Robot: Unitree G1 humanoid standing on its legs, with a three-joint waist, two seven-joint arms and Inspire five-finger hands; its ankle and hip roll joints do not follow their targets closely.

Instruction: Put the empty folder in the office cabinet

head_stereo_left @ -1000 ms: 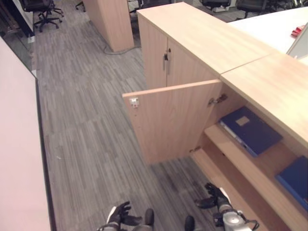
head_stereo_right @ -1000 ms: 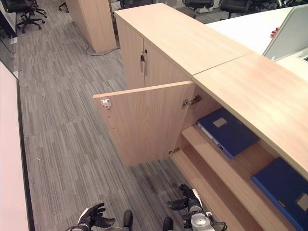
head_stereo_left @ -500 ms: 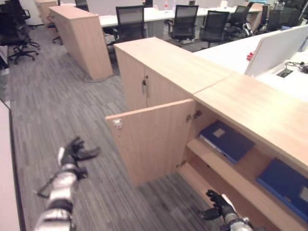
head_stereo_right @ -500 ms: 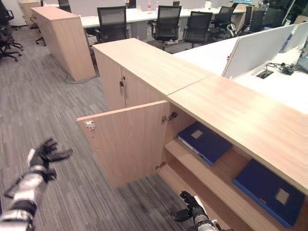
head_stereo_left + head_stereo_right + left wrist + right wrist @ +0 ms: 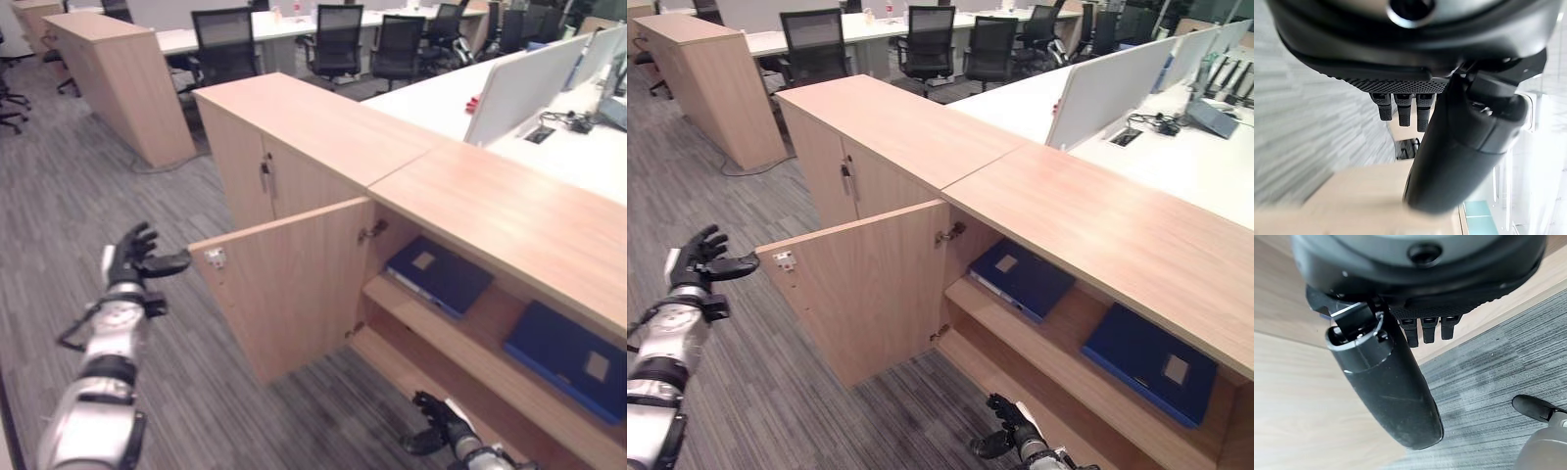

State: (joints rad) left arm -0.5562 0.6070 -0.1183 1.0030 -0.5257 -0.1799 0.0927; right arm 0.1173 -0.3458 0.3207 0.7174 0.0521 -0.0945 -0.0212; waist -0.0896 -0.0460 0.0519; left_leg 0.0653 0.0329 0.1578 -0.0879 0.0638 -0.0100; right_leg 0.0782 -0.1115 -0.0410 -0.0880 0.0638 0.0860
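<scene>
Two dark blue folders lie flat on the cabinet's upper shelf [image 5: 460,323], one [image 5: 438,275] near the hinge and one [image 5: 568,357] further right. The cabinet door [image 5: 284,284] stands swung out, its latch plate [image 5: 214,258] at the free edge. My left hand [image 5: 132,259] is raised to the left of that edge, thumb tip right at it, open and holding nothing. Low by the cabinet's bottom shelf my right hand [image 5: 436,436] hangs open and empty. In the right wrist view its fingers [image 5: 1422,328] are straight over the carpet and wood.
A closed two-door cabinet [image 5: 265,171] adjoins the open one on the left. Another wooden cabinet [image 5: 118,78] stands at the back left. Office chairs [image 5: 225,44], white desks [image 5: 441,93] and a partition [image 5: 519,83] lie behind. Grey carpet [image 5: 59,196] covers the floor.
The camera has tilted up and shifted. My left arm rose from down low to door height beside the door's free edge. The right hand stays low.
</scene>
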